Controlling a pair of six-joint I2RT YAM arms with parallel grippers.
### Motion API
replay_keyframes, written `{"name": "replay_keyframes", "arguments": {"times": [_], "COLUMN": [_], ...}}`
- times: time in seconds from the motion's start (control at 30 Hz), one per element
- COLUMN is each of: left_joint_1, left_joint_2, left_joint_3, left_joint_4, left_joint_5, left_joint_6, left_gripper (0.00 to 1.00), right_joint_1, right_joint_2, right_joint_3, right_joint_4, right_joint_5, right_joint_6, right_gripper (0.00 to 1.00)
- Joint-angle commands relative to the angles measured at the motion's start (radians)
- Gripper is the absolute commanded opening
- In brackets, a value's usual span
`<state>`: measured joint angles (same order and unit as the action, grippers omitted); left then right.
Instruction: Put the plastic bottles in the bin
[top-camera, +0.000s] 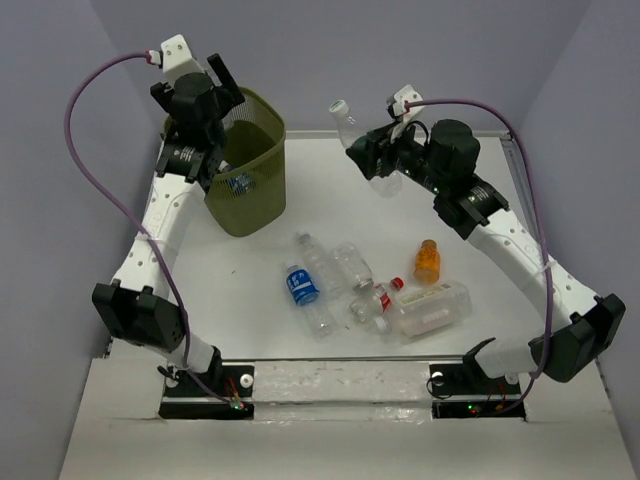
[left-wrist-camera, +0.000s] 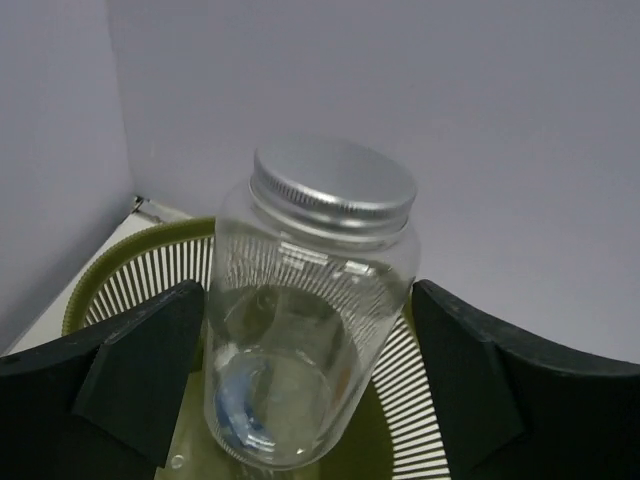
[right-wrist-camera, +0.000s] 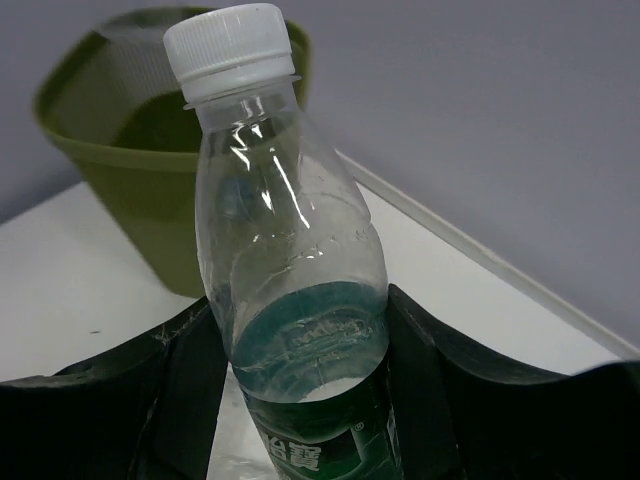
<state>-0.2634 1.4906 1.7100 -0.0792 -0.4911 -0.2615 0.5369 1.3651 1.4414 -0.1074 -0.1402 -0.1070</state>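
- Clear plastic with a green label: the green-label bottle (right-wrist-camera: 290, 300) sits in the right gripper (right-wrist-camera: 300, 335). The jaws are part-open and pressed on its lower body. It is raised above the table (top-camera: 250, 310), to the right of the bin (right-wrist-camera: 150, 210).
- Its long axis runs out from the jaws, white cap leading, tilted up and toward the bin.
- The jar (left-wrist-camera: 310, 330), clear with a silver lid, stands between the widely spread jaws of the left gripper (left-wrist-camera: 308, 310), which seem to touch its sides. It hangs over the bin's mouth, lid pointing up.
- I judge this step to be the drop: the left lets go first, then I swing the right across to the rim.
- The loose bottles (top-camera: 352, 268) lie mid-table, close together, not yet picked.
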Motion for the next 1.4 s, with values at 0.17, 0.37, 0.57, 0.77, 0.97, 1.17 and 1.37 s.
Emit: {"name": "replay_keyframes", "arguments": {"times": [0.17, 0.37, 0.57, 0.77, 0.97, 1.17, 1.37], "left_joint_1": [0.018, 0.019, 0.018, 0.015, 0.006, 0.0, -0.088], "left_joint_2": [-0.217, -0.609, -0.91, -1.053, -1.052, -1.001, -0.949], "left_joint_3": [-0.116, -0.426, -0.743, -0.923, -1.069, -1.164, -1.239], "left_joint_4": [0.013, -0.097, -0.304, -0.442, -0.357, -0.251, -0.142], "left_joint_5": [0.273, 0.437, 0.531, 0.719, 0.93, 0.964, 0.861], "left_joint_6": [-0.122, -0.15, -0.191, -0.26, -0.324, -0.346, -0.435], "left_gripper": [0.99, 0.99, 0.99, 0.99, 0.99, 0.99, 0.99], "right_joint_1": [0.109, 0.192, 0.224, 0.256, 0.278, 0.278, 0.278], "right_joint_2": [0.135, 0.317, 0.58, 0.932, 1.056, 0.853, 0.426], "right_joint_3": [0.18, 0.36, 0.728, 1.072, 1.14, 0.86, 0.339], "right_joint_4": [0.25, 0.376, 0.429, 0.518, 0.514, 0.509, 0.538], "right_joint_5": [-0.21, -0.205, -0.226, -0.153, -0.055, -0.05, -0.004], "right_joint_6": [0.286, 0.362, 0.391, 0.429, 0.371, 0.285, 0.191], "right_gripper": [0.43, 0.43, 0.44, 0.5, 0.98, 1.0, 0.99]}}
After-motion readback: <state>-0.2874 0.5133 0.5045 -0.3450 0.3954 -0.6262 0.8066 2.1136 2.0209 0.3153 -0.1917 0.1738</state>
